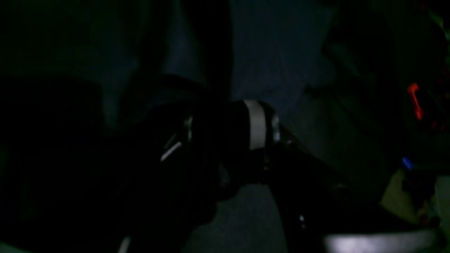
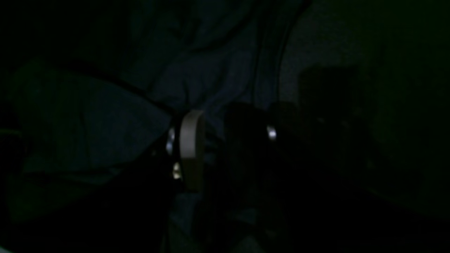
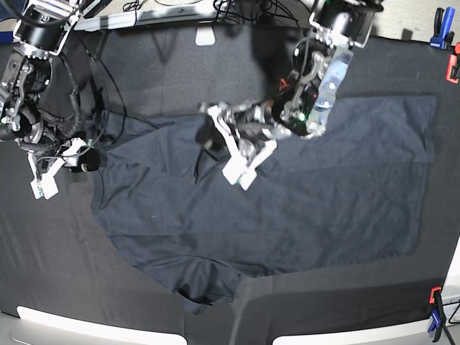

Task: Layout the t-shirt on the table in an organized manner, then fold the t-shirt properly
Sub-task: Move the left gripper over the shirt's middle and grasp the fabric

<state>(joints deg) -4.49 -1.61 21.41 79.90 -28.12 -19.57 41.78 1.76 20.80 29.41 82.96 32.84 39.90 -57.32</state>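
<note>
While the t-shirt [image 3: 287,201] lies mostly spread on the counter [image 3: 57,273], this looks like the laying-out step — left tool [image 3: 241,169] apart above it, right tool [image 3: 47,180] unclear — next, flatten the bunched sleeve.

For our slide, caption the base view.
Two arms work a dark t-shirt spread on the black table; one sleeve bunched.

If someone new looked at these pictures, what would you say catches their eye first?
The dark blue t-shirt spread over most of the black table, one sleeve rumpled near the front edge. Next, the left gripper with pale fingers above the shirt's middle, and the right gripper at its left edge.
</note>
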